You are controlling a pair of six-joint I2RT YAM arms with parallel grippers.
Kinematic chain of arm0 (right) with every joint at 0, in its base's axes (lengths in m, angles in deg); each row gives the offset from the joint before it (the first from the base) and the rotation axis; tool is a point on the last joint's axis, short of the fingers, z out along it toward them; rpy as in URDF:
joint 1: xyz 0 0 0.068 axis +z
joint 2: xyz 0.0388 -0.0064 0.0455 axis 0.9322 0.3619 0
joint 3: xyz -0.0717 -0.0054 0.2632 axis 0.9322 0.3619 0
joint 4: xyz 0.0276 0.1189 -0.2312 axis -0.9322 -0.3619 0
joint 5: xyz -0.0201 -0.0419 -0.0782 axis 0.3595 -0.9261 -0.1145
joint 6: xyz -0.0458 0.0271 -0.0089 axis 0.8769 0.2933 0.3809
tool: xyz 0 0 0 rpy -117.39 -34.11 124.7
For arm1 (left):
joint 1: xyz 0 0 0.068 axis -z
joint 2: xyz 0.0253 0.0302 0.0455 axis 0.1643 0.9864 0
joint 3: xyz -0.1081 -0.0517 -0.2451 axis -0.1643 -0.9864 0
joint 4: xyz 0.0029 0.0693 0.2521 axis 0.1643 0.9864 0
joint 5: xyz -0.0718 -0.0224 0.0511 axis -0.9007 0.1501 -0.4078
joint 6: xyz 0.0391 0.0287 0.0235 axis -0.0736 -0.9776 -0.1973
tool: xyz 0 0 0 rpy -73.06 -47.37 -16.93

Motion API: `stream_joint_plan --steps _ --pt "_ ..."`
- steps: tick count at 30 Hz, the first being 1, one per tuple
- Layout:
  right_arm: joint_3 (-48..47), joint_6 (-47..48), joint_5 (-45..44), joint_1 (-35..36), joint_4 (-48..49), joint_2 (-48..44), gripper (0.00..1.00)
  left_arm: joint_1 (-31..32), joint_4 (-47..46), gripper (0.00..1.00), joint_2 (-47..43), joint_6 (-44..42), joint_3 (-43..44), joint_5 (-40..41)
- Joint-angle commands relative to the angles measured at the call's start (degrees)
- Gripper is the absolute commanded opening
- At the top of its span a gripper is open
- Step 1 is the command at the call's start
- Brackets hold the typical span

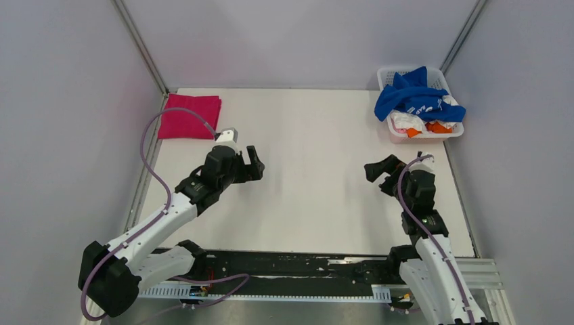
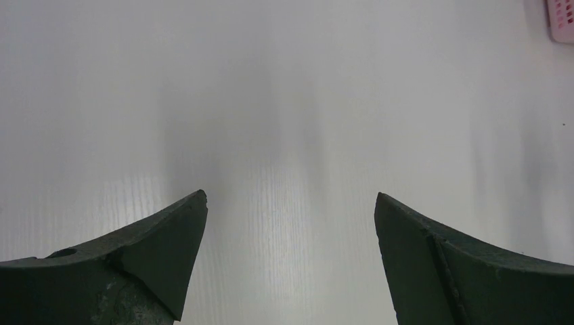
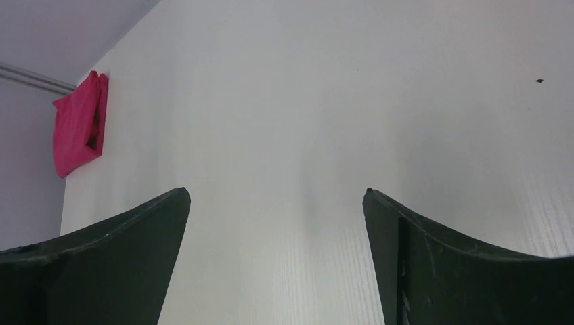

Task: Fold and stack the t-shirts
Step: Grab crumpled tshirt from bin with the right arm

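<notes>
One folded pink t-shirt (image 1: 189, 116) far left; blue t-shirt (image 1: 413, 98) in basket (image 1: 433, 137).

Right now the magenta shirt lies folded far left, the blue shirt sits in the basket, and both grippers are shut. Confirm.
Not shut: the left gripper and right gripper stand open, as both wrist views show. The magenta shirt folded far left and the blue shirt in the basket are right.

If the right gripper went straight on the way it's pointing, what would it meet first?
Probably only the bare table: the right gripper, jaws open, aims across it with nothing ahead. The folded pink t-shirt lies well off that line. Depth is unclear.
</notes>
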Motion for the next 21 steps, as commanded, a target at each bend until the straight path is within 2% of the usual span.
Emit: stream_joint_plan --steps 1,4,6,12,18,21 --pt "-2.49 -0.91 -2.26 -0.18 2.07 1.22 1.0 0.24 -1.23 1.0 -0.55 -0.47 0.22 1.61" --pt "-4.37 1.04 -4.05 -0.16 5.85 3.65 1.0 0.21 -1.82 1.0 -0.2 -0.32 0.33 2.18" --pt "-7.8 2.31 -8.24 -0.22 6.09 6.69 1.0 0.22 -2.22 1.0 0.34 -0.29 0.59 2.7" --pt "-25.22 6.01 -18.73 -1.29 2.43 25.11 1.0 0.16 -2.22 1.0 3.24 -0.75 2.36 4.96" --pt "-46.86 9.15 -16.37 -8.92 -4.83 46.94 1.0 0.1 -2.37 1.0 6.85 -0.6 4.14 7.74" --pt "-56.94 9.74 -13.83 -12.15 -7.72 56.09 0.96 0.12 -3.31 1.0 8.33 -0.74 4.86 8.0"
